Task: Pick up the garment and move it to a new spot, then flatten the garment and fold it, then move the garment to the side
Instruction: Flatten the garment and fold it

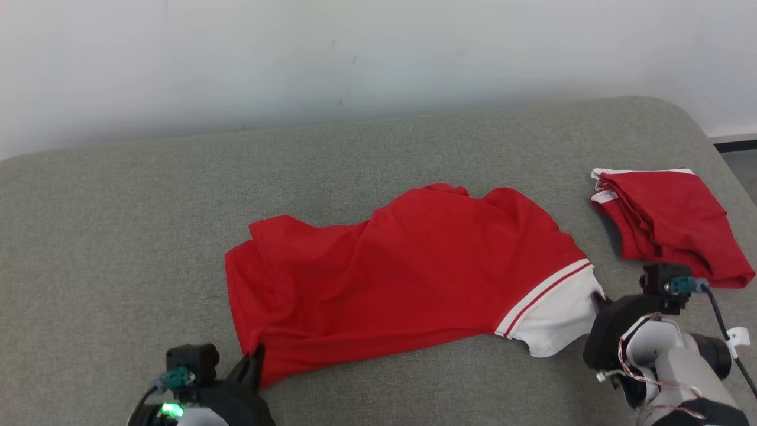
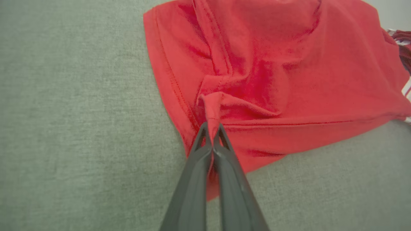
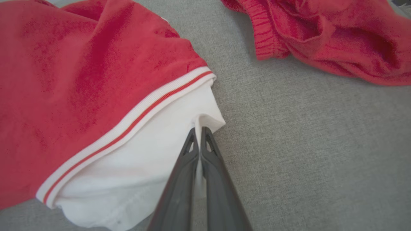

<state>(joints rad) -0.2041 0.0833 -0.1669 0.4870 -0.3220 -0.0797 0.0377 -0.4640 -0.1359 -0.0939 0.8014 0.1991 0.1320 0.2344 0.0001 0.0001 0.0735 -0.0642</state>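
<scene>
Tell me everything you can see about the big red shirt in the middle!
The big red soft-cloth shirt lies rumpled and wrinkled on the grey fabric cushion. Its white end is edged by a white band with a red stripe. The left gripper is shut on its red hem, the right gripper on its white edge.

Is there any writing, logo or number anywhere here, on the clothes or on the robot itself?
No text can be read in any of the views.
White tag on the black cable: a dark mark, too small to read.
Red shirt: no print or label visible.
Folded red garment: no print or label visible.
</scene>
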